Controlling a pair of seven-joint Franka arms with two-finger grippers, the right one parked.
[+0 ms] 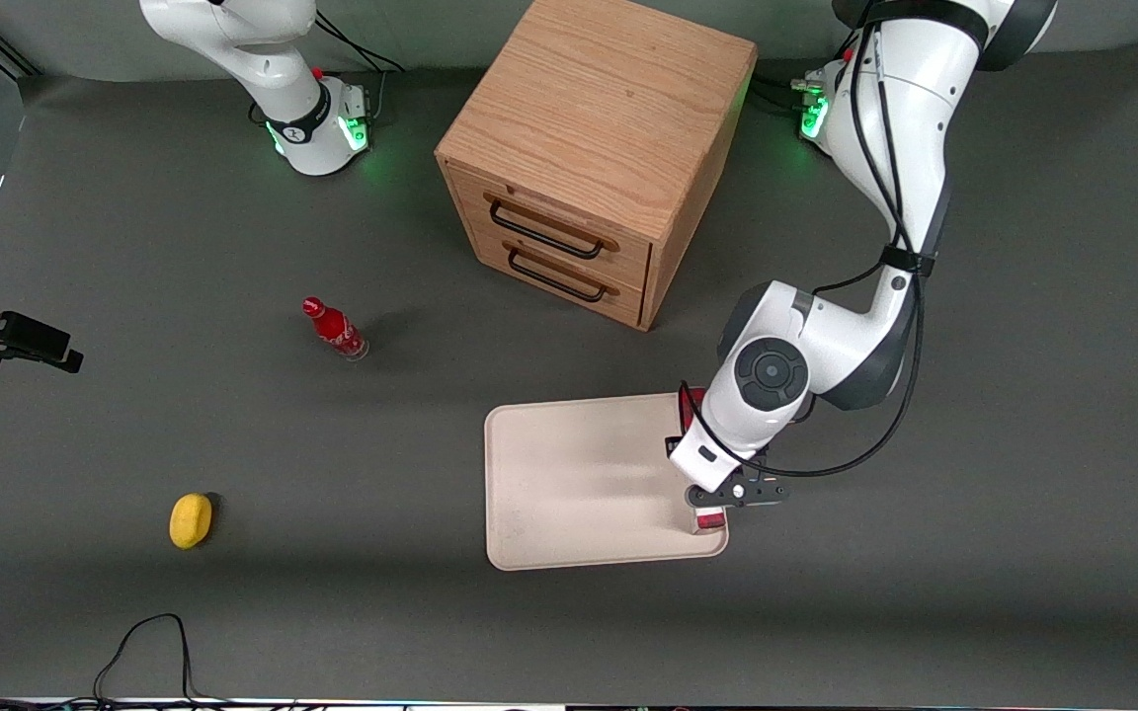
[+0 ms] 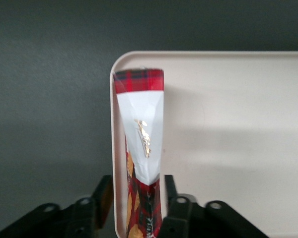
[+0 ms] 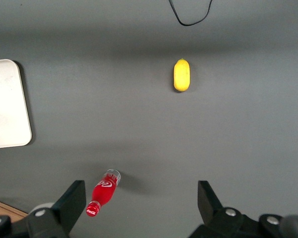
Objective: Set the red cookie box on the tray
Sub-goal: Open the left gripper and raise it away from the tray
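Observation:
The red cookie box [image 2: 139, 119], red tartan with a white panel, lies flat in the cream-beige tray [image 2: 228, 129], along the tray's short rim toward the working arm's end. My left gripper [image 2: 136, 201] straddles the box with its fingers open: one finger [image 2: 103, 198] stands outside the rim and the other [image 2: 170, 191] stands over the tray, each with a gap to the box. In the front view the gripper [image 1: 710, 502] sits over the tray [image 1: 579, 474], and the arm hides most of the box [image 1: 709, 519].
A wooden drawer cabinet [image 1: 594, 148] stands farther from the front camera than the tray. A small red bottle [image 1: 334, 329] and a yellow lemon-like object [image 1: 191, 519] lie toward the parked arm's end of the table.

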